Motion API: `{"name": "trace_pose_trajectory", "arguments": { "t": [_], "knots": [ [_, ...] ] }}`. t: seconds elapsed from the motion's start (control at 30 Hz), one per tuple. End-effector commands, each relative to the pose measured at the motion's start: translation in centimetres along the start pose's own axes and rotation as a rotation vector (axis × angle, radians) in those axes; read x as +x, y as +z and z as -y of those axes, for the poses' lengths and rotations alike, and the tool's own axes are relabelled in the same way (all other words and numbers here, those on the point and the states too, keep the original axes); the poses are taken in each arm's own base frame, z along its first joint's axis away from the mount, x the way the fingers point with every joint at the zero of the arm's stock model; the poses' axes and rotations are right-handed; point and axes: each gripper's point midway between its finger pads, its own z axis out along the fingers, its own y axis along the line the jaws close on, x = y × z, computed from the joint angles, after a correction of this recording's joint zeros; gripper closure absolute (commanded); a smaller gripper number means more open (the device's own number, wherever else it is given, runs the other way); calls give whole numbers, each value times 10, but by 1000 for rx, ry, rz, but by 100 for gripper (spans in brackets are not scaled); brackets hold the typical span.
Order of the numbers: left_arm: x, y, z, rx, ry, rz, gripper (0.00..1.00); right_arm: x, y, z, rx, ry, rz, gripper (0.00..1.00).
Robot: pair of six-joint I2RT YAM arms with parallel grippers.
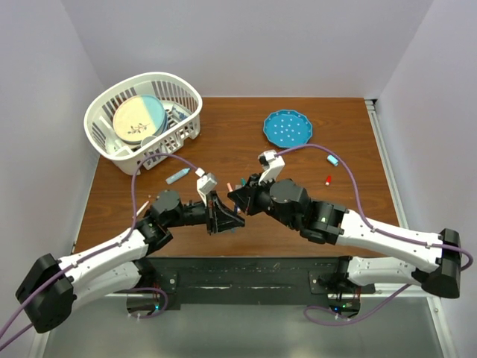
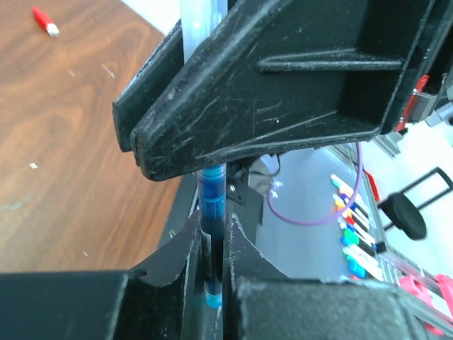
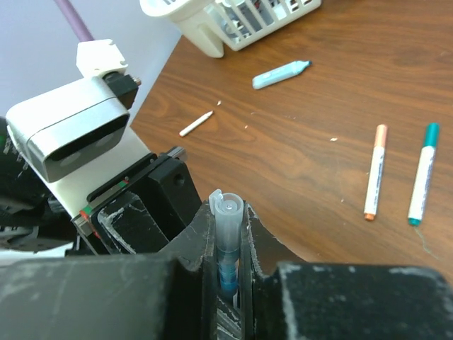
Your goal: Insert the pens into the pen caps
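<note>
My left gripper [image 2: 212, 228] is shut on a dark blue pen [image 2: 211, 195] with a light blue end. The pen points up into my right gripper's black fingers [image 2: 269, 78]. My right gripper [image 3: 228, 214] is shut on a translucent grey pen cap [image 3: 228, 219], and the blue pen shows inside it. In the top view both grippers [image 1: 223, 211] [image 1: 240, 195] meet tip to tip over the table's near middle. Loose on the table lie a light blue pen [image 3: 281, 74], an orange-ended pen [image 3: 375, 172], a teal-ended pen [image 3: 422, 173] and a thin white one [image 3: 196, 123]. A red cap [image 1: 328, 179] and a light blue cap [image 1: 332, 159] lie to the right.
A white basket [image 1: 192, 93] holding a round plate stands at the back left. A blue dotted plate [image 1: 288, 127] sits at the back middle-right. The table's near edge runs just below the two grippers. White walls close in the sides and back.
</note>
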Motion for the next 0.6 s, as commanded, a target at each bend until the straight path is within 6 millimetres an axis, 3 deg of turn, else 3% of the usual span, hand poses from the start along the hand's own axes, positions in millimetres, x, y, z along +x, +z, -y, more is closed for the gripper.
{"name": "trace_pose_trajectory", "arguments": {
  "t": [0.0,0.13,0.17,0.33,0.43,0.57],
  "knots": [
    [-50,6,15,15,106,131,100,46,-7,2,-66,42,-121,100],
    [-67,10,-1,-33,106,149,100,85,-8,11,-76,68,-195,100],
    [-81,8,-2,-27,118,184,100,91,-8,12,-75,70,-208,100],
    [-91,13,-16,-46,89,168,100,122,-10,14,-75,67,-265,100],
    [-95,14,-15,-19,65,214,100,130,-7,17,-47,73,-275,100],
    [-79,16,-13,27,17,183,100,108,-4,18,10,42,-224,100]
  ]
}}
